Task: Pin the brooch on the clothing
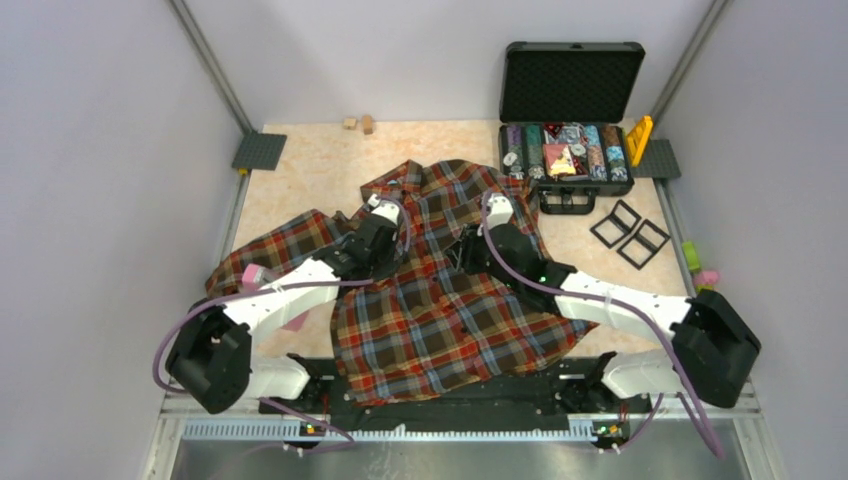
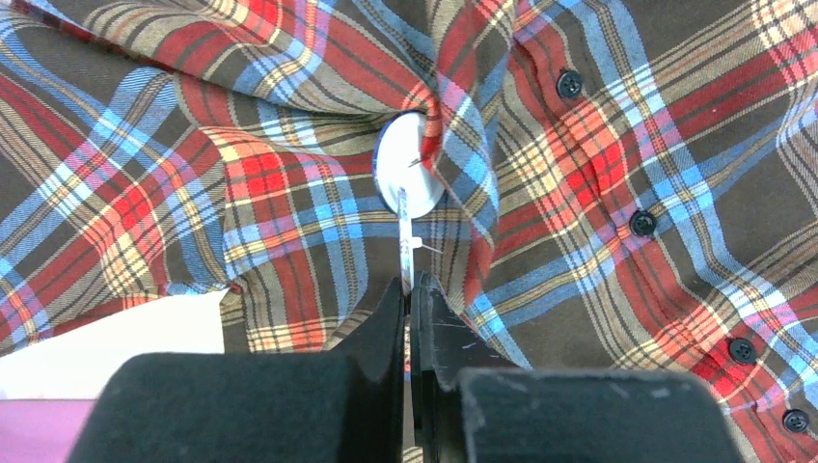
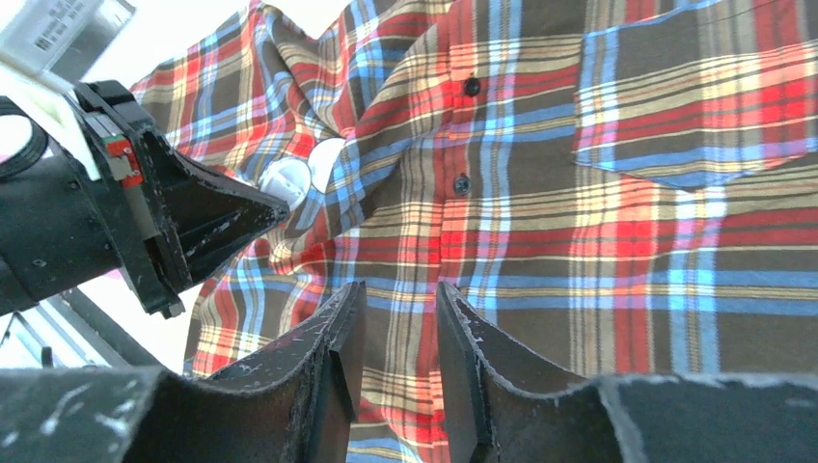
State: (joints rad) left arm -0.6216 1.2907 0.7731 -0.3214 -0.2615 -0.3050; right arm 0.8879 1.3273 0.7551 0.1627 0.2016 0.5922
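While the left gripper (image 2: 410,289) clamps a thin, round whitish piece by its edge, its two fingers pressed tight together on that piece, the right gripper (image 3: 395,294) hangs over the shirt (image 1: 440,320) with its fingers parted and nothing between them. The brooch shows a white face with a blue rim. It sits in a bunched fold of plaid just beside the button row (image 2: 641,224), on the side away from the chest pocket (image 3: 699,101). One edge of the disc is tucked under the fold; whether its pin passes through the cloth cannot be told. The right gripper's tips hover near the button row, apart from the brooch and from the left gripper's tips.

Seen from above, the shirt lies spread on the table (image 1: 300,170), and both arms reach in over it toward the button row. Well apart from the button row, off the cloth, stands an open black case (image 1: 570,150) filled with small items. Two black square frames (image 1: 630,235) lie between the case and the shirt's edge. A pink block (image 1: 251,273) rests by the sleeve, also well apart from the button row.
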